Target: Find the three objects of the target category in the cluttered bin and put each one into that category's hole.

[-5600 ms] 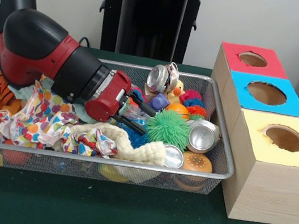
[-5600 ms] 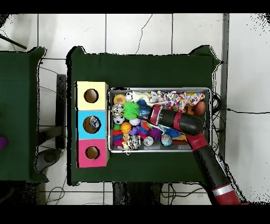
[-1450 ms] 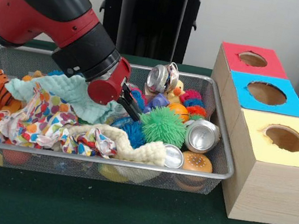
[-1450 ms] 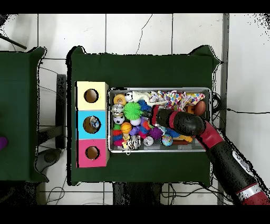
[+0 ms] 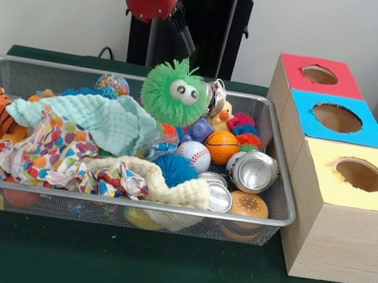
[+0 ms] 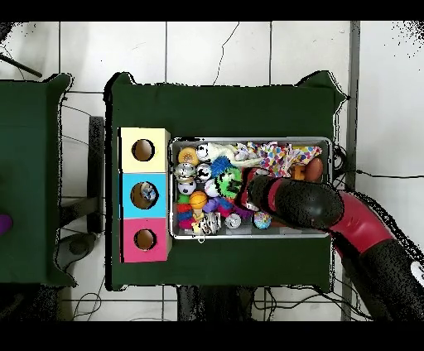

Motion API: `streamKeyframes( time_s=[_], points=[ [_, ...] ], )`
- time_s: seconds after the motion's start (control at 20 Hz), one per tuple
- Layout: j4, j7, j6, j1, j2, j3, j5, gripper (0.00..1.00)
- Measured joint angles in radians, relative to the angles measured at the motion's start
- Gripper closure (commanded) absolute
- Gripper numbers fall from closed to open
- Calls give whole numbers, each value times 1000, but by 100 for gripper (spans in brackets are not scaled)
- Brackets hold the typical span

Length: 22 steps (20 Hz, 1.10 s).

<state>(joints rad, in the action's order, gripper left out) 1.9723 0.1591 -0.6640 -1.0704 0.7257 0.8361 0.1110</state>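
Note:
The wire-mesh bin [image 5: 120, 203] is full of toys and cloths and also shows in the overhead view [image 6: 248, 140]. My gripper [image 5: 187, 50] is raised above the bin's back middle. A green spiky ball with eyes [image 5: 175, 93] hangs from its fingertips, above the clutter. In the overhead view the gripper [image 6: 243, 184] is over the bin's middle with the green ball [image 6: 229, 179] at its tip. A small crinkled clear piece with a blue tint [image 5: 164, 144], perhaps a crushed bottle, peeks out beside the teal cloth [image 5: 98, 119]. No other clear bottle shows in the bin.
Three boxes with holes stand right of the bin: red [image 5: 320, 75], blue [image 5: 337, 117] and yellow [image 5: 360, 174]. Something pale lies in the blue hole [image 6: 147, 194]. Silver cans [image 5: 253, 170], a basketball [image 5: 222, 145], a baseball [image 5: 194, 155] and a polka-dot cloth [image 5: 35, 152] fill the bin.
The arm has risen out of the bin to the top of the front view. The green spiky ball has gone from the bin's right front up to the back middle, under the gripper.

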Motion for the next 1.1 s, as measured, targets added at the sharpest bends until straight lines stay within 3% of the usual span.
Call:
streamKeyframes(
  time_s=[0.45, 1.1],
  points=[
    [47, 0, 0, 0, 63, -1, -30, 100],
    [52, 0, 0, -4, 66, -5, -43, 100]
  ],
)
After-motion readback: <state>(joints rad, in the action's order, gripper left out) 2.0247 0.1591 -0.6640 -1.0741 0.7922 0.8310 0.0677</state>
